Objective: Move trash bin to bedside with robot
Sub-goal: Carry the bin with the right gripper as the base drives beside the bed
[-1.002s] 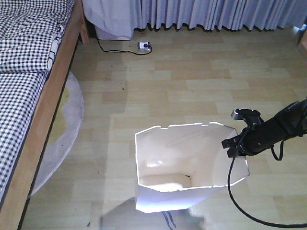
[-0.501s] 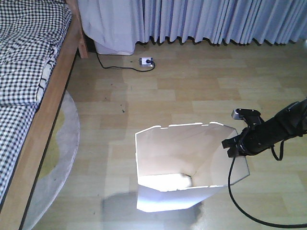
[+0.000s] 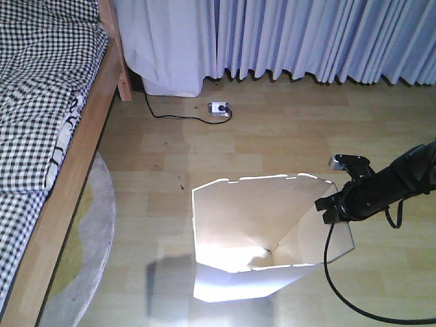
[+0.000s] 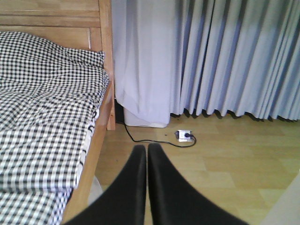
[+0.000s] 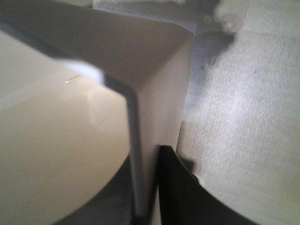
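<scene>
The white trash bin (image 3: 238,225) hangs low in the front view above the wood floor, its angular rim open toward me. My right gripper (image 3: 332,206) is shut on the bin's right wall; in the right wrist view the thin rim (image 5: 133,140) runs between the two black fingers (image 5: 176,187). The bed (image 3: 41,122) with black-and-white checked bedding and a light wooden frame (image 3: 71,184) lies along the left, apart from the bin. My left gripper (image 4: 147,152) hangs shut with nothing in it, pointing nearly level toward the curtains by the bed (image 4: 47,117).
Grey-blue curtains (image 3: 306,37) hang along the back wall. A power strip (image 3: 219,108) with a black cable (image 3: 174,116) lies on the floor near the bed's head post. A pale round rug (image 3: 92,231) pokes out from under the bed. A black cable (image 3: 340,293) trails from the right arm.
The whole room has slid down in the front view: curtains, power strip and bed head come closer. The bin and right gripper keep the same place in the frame.
</scene>
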You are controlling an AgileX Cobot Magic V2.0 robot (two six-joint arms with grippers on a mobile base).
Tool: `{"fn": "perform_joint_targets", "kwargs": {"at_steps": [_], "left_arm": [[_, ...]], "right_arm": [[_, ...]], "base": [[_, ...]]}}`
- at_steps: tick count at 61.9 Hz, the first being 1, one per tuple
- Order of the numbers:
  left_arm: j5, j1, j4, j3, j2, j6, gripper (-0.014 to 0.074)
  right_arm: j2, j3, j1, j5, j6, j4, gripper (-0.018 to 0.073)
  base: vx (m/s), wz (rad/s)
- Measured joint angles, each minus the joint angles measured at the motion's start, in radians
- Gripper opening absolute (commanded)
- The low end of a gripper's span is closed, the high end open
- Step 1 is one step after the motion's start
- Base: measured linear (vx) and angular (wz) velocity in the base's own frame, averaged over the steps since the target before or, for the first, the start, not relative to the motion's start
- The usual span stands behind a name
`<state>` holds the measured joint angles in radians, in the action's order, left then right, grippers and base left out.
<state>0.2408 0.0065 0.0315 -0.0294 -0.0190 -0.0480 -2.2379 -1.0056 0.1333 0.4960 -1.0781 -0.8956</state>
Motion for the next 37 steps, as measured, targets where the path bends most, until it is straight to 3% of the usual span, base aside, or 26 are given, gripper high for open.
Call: {"fn": "perform_joint_targets", "kwargs": {"at_steps": [37], "left_arm": [[0.000, 0.000, 0.000, 0.000, 0.000, 0.000, -0.0006]], "right_arm": [[0.000, 0.000, 0.000, 0.001, 0.000, 0.000, -0.0006]], "base": [[0.34, 0.04]]}}
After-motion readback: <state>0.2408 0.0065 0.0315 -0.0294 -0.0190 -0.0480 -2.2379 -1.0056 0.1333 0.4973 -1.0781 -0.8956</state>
